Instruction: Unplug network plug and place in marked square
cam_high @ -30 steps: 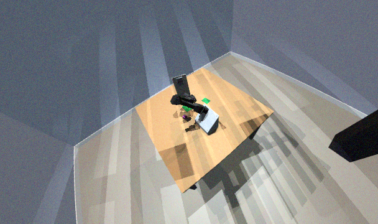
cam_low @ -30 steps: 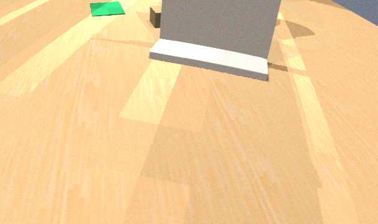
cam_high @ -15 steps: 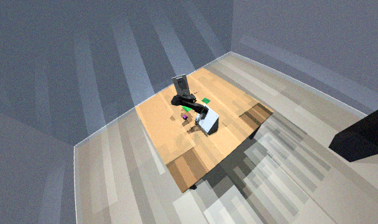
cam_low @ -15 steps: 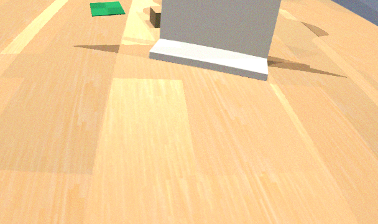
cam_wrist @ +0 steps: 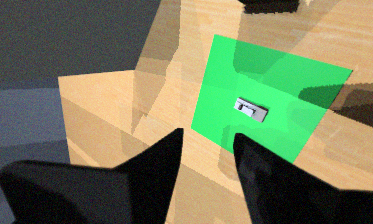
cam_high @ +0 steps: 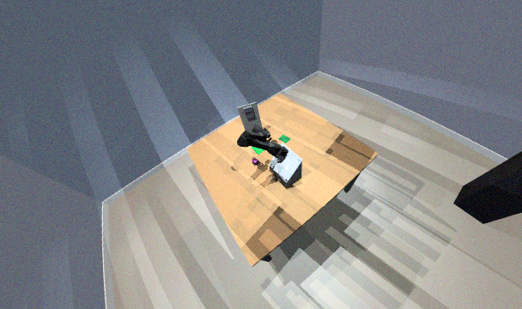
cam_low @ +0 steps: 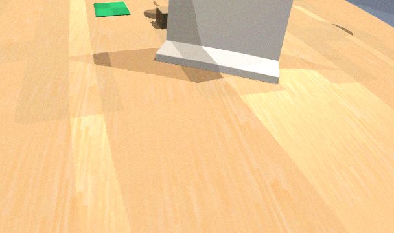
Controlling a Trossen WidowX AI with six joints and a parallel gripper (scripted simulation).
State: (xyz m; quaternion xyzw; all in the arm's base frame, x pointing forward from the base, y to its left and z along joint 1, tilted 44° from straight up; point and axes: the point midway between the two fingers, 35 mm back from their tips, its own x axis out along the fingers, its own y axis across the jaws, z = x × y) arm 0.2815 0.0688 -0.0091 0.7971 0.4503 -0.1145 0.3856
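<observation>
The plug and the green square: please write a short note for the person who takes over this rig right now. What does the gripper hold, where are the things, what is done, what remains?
Gripper: partly open, nothing between the fingers; it hangs above the near edge of the green square, apart from the plug.
Plug: lies on the table inside the green square, free of the fingers.
Panel: stands upright on the table, behind the arm.
Done: plug is out of the socket, set down in the square and let go.
Left: keep the arm off the table, the plug and the panel, and finish there. No contact is visible in the wrist view.
</observation>
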